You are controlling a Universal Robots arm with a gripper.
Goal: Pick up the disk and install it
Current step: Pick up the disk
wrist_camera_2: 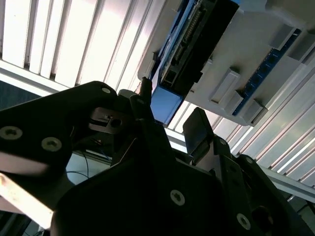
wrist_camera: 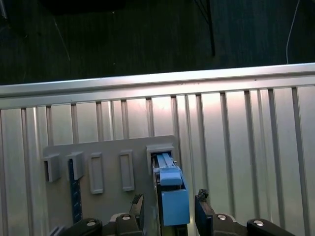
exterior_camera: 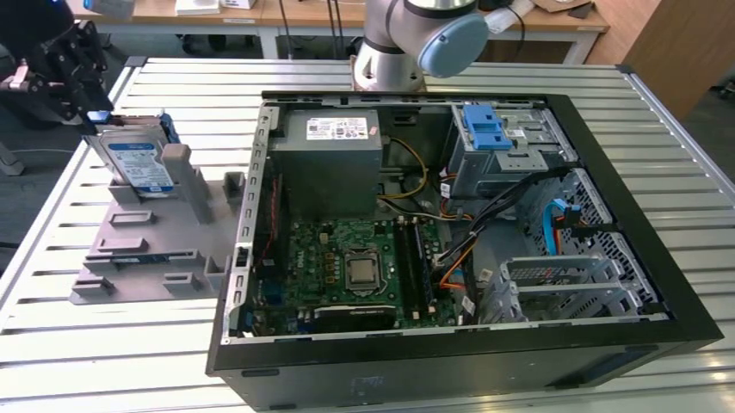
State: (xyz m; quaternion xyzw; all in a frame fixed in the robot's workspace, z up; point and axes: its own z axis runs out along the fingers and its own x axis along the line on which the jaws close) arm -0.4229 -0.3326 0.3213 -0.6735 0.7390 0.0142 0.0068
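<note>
Gripper point(wrist_camera: 169, 209): part open, holding nothing, poised just above the disk's top edge.
Fingers point(wrist_camera: 203, 210): dark, one on each side of the blue bracket, with a gap on both sides in the first wrist view; no contact seen.
Disk point(exterior_camera: 136, 163): standing upright on edge in a slot of the holder, white-and-blue label face visible in the exterior view, thin blue bracket round its rim.
Holder point(exterior_camera: 155, 228): grey moulded fixture with several slots and posts, lying flat on the desk, just beside the computer case on the exterior view's left.
Computer case point(exterior_camera: 597, 335): black, on its side, side panel off, green board exposed inside.
Power supply point(exterior_camera: 333, 159): large grey box with white sticker, inside the case.
Blue latch point(exterior_camera: 484, 129): on the metal drive cage inside the case.
Desk point(exterior_camera: 92, 353): slatted metal surface under holder and case.
Arm point(exterior_camera: 402, 39): grey base at the desk's far edge, behind the case.
</note>
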